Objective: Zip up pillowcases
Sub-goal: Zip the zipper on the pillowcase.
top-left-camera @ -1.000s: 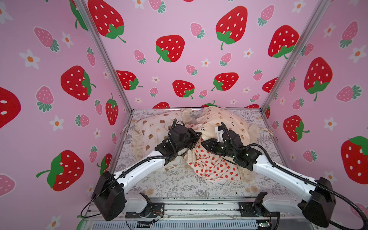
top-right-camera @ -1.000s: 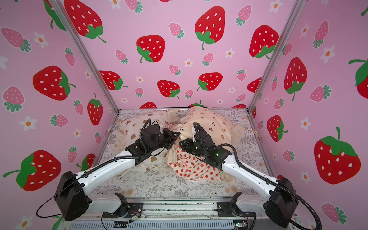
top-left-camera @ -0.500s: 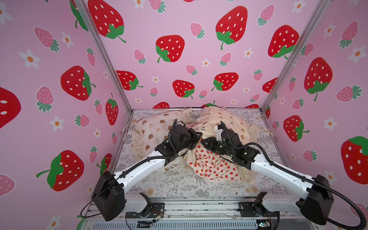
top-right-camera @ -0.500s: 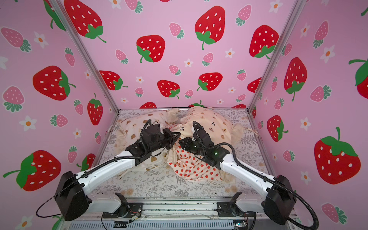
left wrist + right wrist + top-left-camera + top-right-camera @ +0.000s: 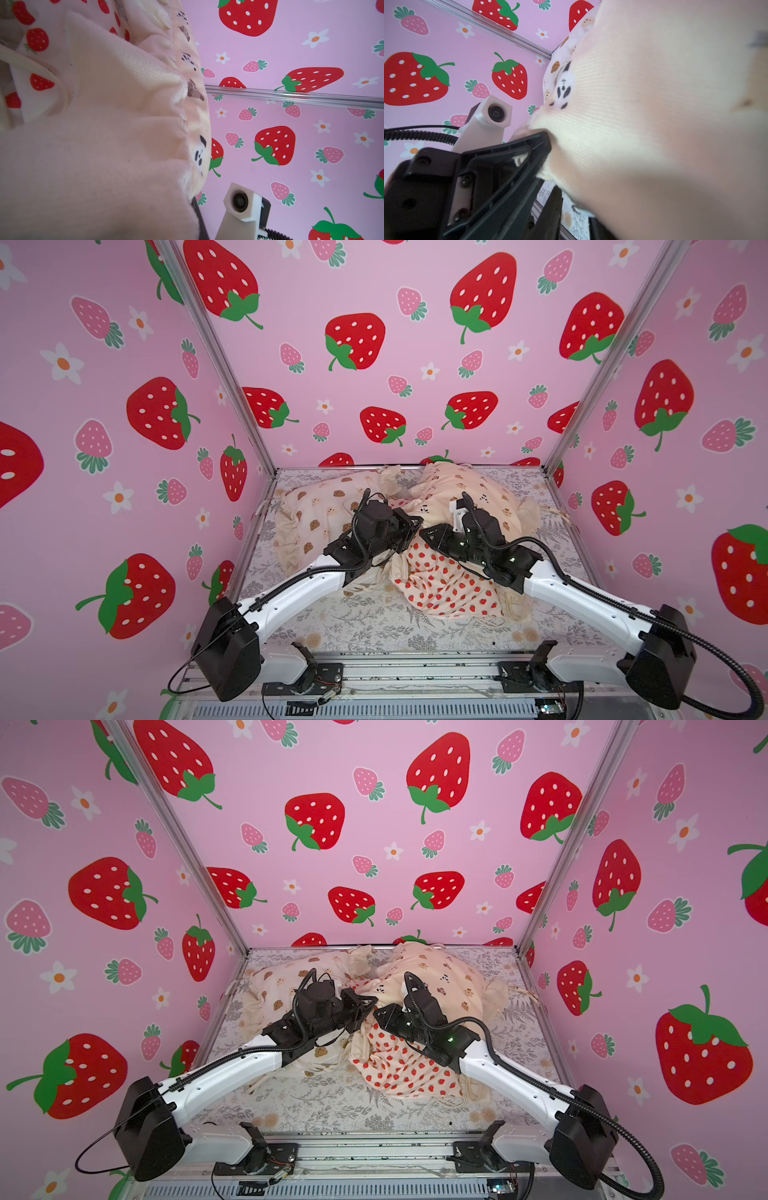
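Three pillowcases lie on the sheet. The white one with brown bears (image 5: 316,510) is at the back left. The cream bear-and-panda one (image 5: 490,493) is at the back right, and the strawberry one (image 5: 440,585) is in front. My left gripper (image 5: 417,524) is shut on a cream frilly edge of the bear-and-panda pillowcase (image 5: 612,128), seen in the right wrist view. My right gripper (image 5: 422,532) meets it tip to tip. Its fingers (image 5: 552,207) stand slightly apart under that same fabric, and their tips are hidden. In the left wrist view pink plush fabric (image 5: 93,145) hides the jaws. No zipper shows.
A grey fern-print sheet (image 5: 374,626) covers the floor. Pink strawberry walls with metal corner posts (image 5: 216,360) close in three sides. A metal rail with the arm bases (image 5: 415,672) runs along the front. The other arm's wrist camera (image 5: 241,201) sits close by.
The right gripper has crept a little left and back toward the left gripper's tip. The left arm and the pillowcases have hardly moved.
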`<action>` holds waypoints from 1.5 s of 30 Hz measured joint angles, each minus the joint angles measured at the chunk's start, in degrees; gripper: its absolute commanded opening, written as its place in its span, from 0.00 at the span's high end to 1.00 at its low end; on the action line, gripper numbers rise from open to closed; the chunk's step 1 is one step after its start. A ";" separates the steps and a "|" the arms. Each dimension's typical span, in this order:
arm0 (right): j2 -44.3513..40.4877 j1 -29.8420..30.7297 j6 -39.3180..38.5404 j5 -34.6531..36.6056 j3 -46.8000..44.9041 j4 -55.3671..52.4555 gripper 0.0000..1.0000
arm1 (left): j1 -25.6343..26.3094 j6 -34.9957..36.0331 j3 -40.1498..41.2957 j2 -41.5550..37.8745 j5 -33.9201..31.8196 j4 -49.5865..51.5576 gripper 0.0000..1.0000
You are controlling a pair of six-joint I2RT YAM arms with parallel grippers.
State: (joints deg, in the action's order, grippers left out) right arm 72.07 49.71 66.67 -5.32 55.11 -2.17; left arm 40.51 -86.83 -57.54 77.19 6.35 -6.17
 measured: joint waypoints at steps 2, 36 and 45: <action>-0.17 0.00 0.94 0.02 -0.35 0.48 0.74 | 0.00 0.00 0.09 0.00 -0.13 -0.04 1.00; -1.88 -0.83 7.45 2.54 -4.00 2.95 0.91 | 0.15 0.00 0.72 0.00 -0.35 -0.02 1.00; -1.88 -1.55 6.01 2.27 -3.98 0.04 0.99 | 0.26 0.04 0.72 0.00 -0.35 0.07 1.00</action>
State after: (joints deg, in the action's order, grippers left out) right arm 70.19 48.16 72.69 -3.05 51.13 -2.13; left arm 40.77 -86.78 -56.82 77.19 6.00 -6.11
